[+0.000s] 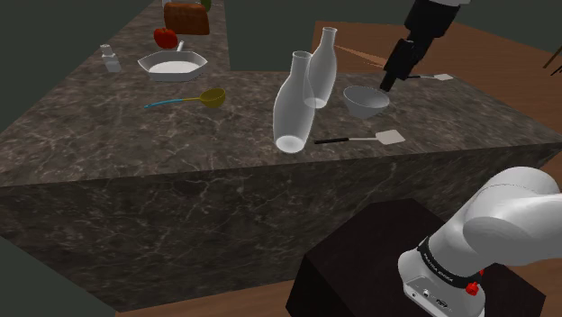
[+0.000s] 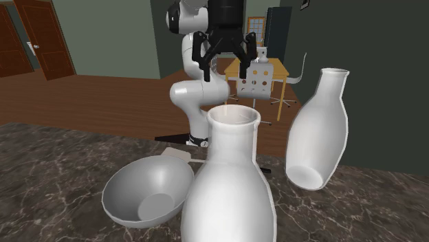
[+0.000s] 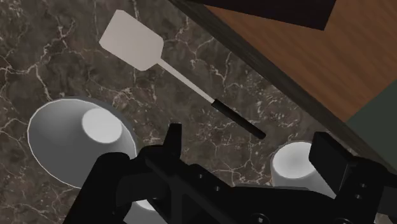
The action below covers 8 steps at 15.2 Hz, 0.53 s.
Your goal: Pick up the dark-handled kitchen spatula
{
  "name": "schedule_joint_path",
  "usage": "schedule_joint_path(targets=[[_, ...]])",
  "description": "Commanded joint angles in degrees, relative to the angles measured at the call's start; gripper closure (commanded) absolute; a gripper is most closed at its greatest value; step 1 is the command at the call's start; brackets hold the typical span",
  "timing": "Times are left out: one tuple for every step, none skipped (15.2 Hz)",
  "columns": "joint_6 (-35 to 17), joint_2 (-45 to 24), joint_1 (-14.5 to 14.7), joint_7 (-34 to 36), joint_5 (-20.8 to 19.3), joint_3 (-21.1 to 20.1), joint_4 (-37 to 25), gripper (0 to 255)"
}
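The spatula lies flat near the counter's front edge, its dark handle pointing at the nearer white bottle and its white blade beside the grey bowl. My black gripper hangs in the air above and behind the bowl, well off the counter. In the second exterior view the gripper is open, its fingers spread with nothing between them. In the wrist view the handle lies just beyond the gripper, between the two fingertips.
A grey bowl and two tall white bottles crowd the spatula. A second white-bladed utensil lies at the counter's far edge. A yellow ladle, white dish, shaker and apple sit further along the counter.
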State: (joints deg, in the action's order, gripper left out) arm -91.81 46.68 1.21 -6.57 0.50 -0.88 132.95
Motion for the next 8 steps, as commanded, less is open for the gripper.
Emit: schedule_joint_path(targets=[[0.0,0.0,0.0,0.0,0.0,0.0,0.0,0],[-1.62,0.08,1.15,-4.24,-0.67,1.44,1.85,0],[-3.23,0.03,2.35,-8.44,-1.4,2.95,3.58,0],[-4.86,-0.16,3.49,-12.64,-2.15,4.47,5.19,0],[-6.49,-0.47,4.63,-16.84,-2.91,6.01,6.68,0],[-8.13,-0.92,5.75,-21.04,-3.69,7.56,8.06,0],[-9.78,-1.5,6.89,-25.22,-4.48,9.16,9.32,0],[-11.44,-2.22,7.99,-29.42,-5.26,10.74,10.47,0]])
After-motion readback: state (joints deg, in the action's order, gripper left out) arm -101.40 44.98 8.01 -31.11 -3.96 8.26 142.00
